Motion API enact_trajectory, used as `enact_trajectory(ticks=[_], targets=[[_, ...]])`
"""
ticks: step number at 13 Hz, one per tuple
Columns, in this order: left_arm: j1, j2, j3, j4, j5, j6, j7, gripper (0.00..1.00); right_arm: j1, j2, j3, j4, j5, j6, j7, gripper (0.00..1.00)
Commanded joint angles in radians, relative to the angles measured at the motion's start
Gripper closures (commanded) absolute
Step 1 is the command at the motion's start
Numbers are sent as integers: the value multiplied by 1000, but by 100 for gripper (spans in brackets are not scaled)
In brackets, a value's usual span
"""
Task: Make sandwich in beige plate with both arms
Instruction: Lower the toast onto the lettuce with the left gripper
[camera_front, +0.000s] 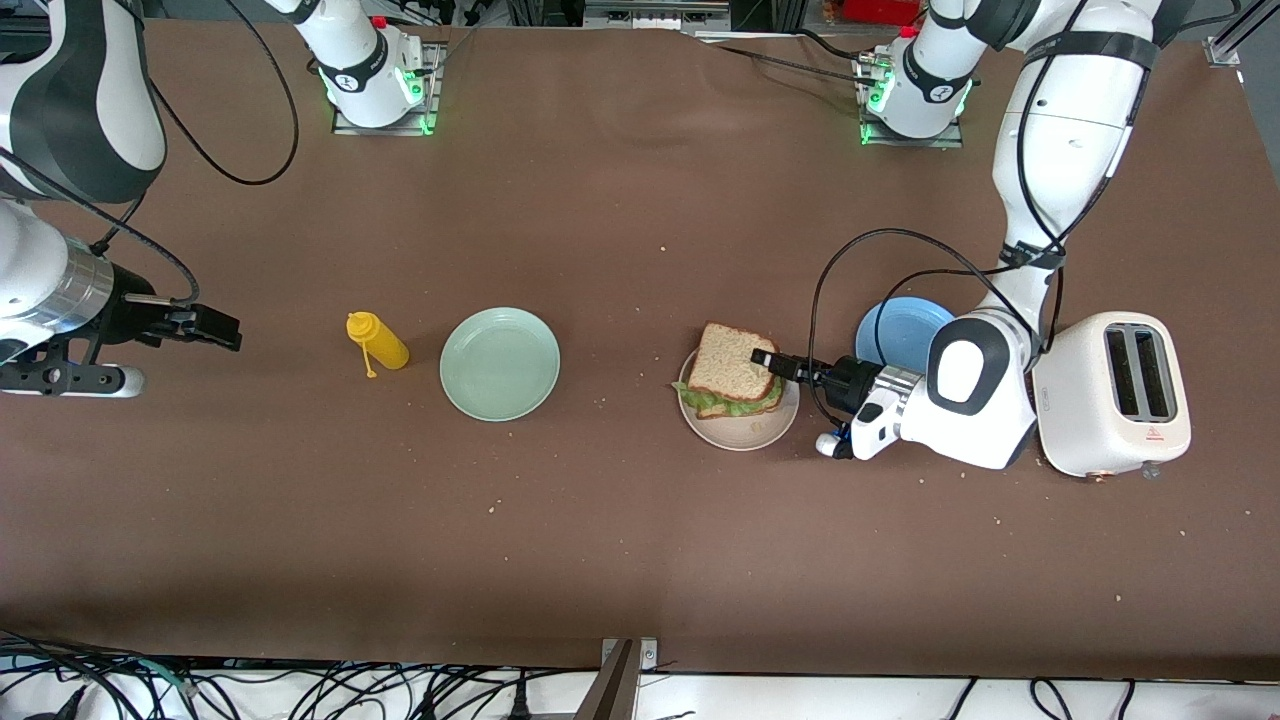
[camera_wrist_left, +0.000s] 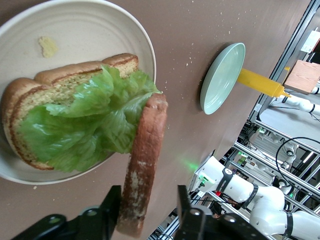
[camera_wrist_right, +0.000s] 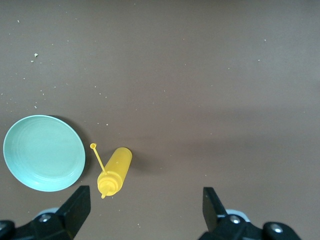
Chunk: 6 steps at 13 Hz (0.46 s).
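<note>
Three plates sit on the table, the beige plate (camera_front: 745, 432) just right of the front view's centre, a mint-green plate (camera_front: 500, 363) left of centre and a blue plate (camera_front: 900, 330) beside the one white toaster (camera_front: 1115, 392), plus one yellow bottle (camera_front: 377, 341). The sandwich (camera_front: 735, 375) lies on the beige plate: two bread slices with one lettuce leaf (camera_wrist_left: 85, 120) between. The left gripper (camera_front: 768, 361) brackets the top slice (camera_wrist_left: 142, 160) with its jaws partly spread, a gap showing beside the crust, while the right gripper (camera_front: 215, 328) waits mid-left, spread wide and holding nothing.

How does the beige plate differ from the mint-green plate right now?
The beige plate carries bread slices and lettuce; the mint-green plate carries nothing. The beige plate lies toward the left arm's end of the table with the left claw over it; the mint-green plate lies beside the yellow bottle, toward the right arm's end. Both are round with raised rims, similar in size.
</note>
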Motion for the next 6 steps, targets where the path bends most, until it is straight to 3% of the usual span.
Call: enact_trajectory(ticks=[1, 6], targets=[[-3, 4, 17, 17, 21, 3, -4, 0, 9, -19, -8, -24, -2, -8, -10, 1], [4, 1, 18, 18, 105, 67, -4, 0, 9, -21, -8, -24, -2, -10, -10, 0]])
